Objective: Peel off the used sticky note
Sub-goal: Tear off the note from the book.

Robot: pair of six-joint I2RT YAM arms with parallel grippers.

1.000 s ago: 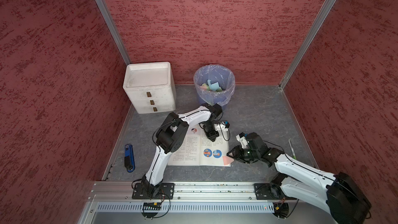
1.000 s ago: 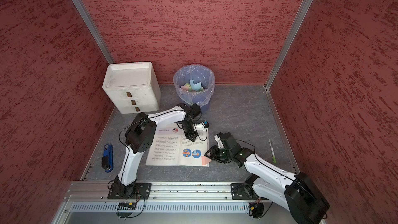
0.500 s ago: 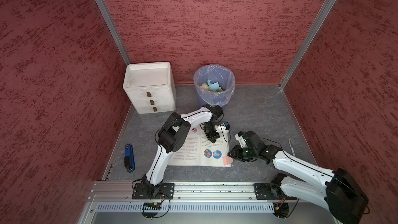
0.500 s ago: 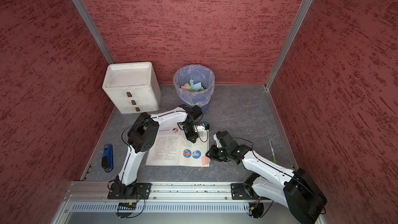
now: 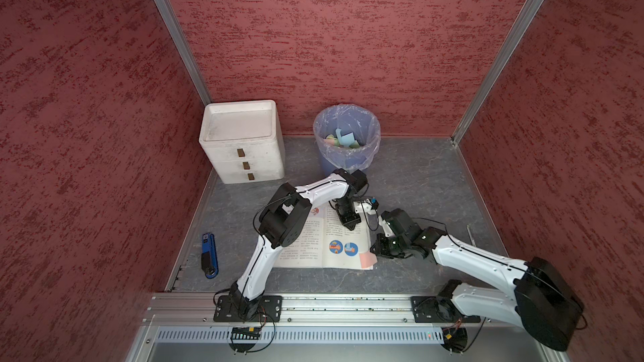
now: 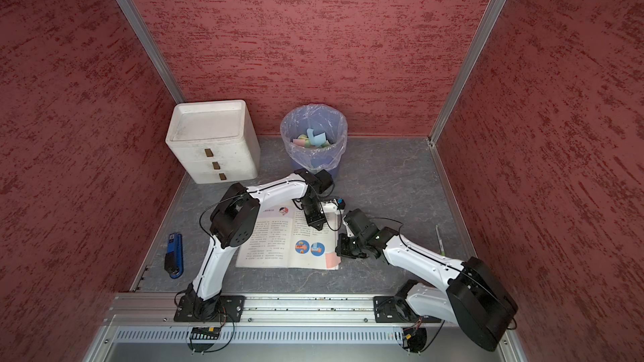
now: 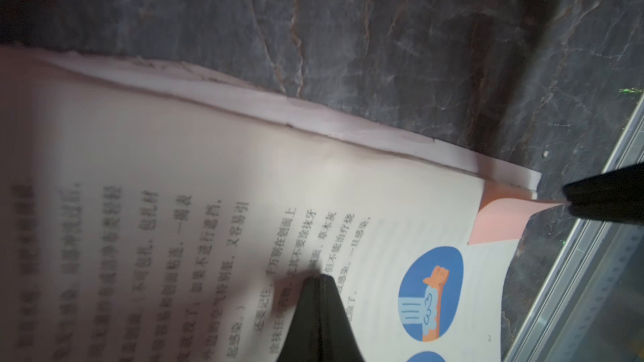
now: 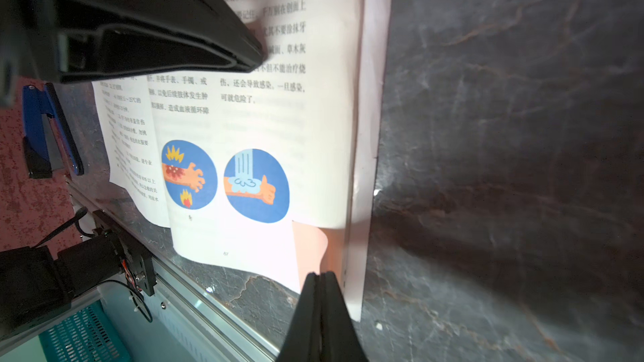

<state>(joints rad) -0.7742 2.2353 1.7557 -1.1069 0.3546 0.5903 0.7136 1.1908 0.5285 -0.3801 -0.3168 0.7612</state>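
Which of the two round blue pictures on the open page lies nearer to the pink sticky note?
The water picture, an arm under running water: it sits right beside the pink sticky note. The flame picture lies farther off.

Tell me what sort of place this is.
Probably a robot test booth staged as a desk: red panel walls, a metal mounting rail, an open book and a waste bin.

Corner of sticky note hidden between right gripper tips. Left page of book partly covered by left arm. Book print blurred in left wrist view. Thin stick right of book: too small to identify.
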